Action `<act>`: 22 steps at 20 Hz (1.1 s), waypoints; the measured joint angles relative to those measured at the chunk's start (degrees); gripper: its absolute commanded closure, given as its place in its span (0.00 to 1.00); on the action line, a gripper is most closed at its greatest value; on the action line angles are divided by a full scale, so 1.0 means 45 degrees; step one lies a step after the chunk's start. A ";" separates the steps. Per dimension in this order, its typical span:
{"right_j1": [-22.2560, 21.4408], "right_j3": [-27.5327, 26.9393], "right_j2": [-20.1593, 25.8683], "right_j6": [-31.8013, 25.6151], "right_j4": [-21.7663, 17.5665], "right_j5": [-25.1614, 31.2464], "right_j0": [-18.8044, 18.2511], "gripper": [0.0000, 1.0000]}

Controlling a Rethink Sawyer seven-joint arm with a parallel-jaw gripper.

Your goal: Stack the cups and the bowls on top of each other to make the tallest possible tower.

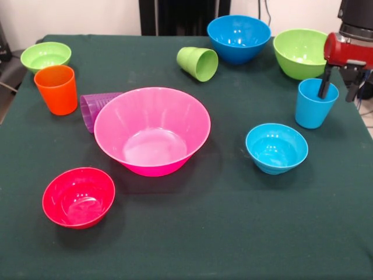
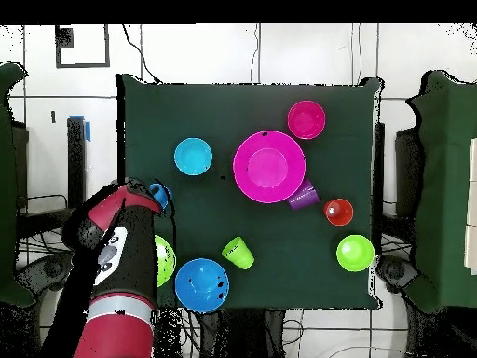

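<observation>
The large pink bowl [image 1: 151,131] [image 2: 268,166] stands empty mid-table. My gripper [image 1: 339,87] [image 2: 155,192] is open at the right edge. One finger is down inside the upright light blue cup [image 1: 313,106] [image 2: 159,195] and the other is outside its rim, apart from it. The orange cup [image 1: 56,88] [image 2: 338,212] stands upright at the left. The purple cup [image 1: 96,108] [image 2: 303,197] lies on its side behind the pink bowl. The green cup [image 1: 198,63] [image 2: 238,253] lies on its side at the back. Nothing is stacked.
The red bowl [image 1: 78,196] is at the front left and the small light blue bowl [image 1: 276,147] at the front right. The small green bowl [image 1: 45,56] is at the far left. The medium blue bowl [image 1: 239,38] and green bowl [image 1: 300,52] stand at the back.
</observation>
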 measured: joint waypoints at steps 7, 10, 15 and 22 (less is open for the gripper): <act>-0.0017 0.0171 -0.0399 0.0000 0.0003 -0.0188 0.0126 0.00; -0.0073 0.0276 -0.0454 0.0000 0.0003 -0.0270 0.0128 0.00; -0.0157 0.0381 -0.0530 0.0000 0.0003 -0.0390 0.0137 0.00; -0.0330 0.0398 -0.0586 0.0000 0.0003 -0.0413 0.0249 0.00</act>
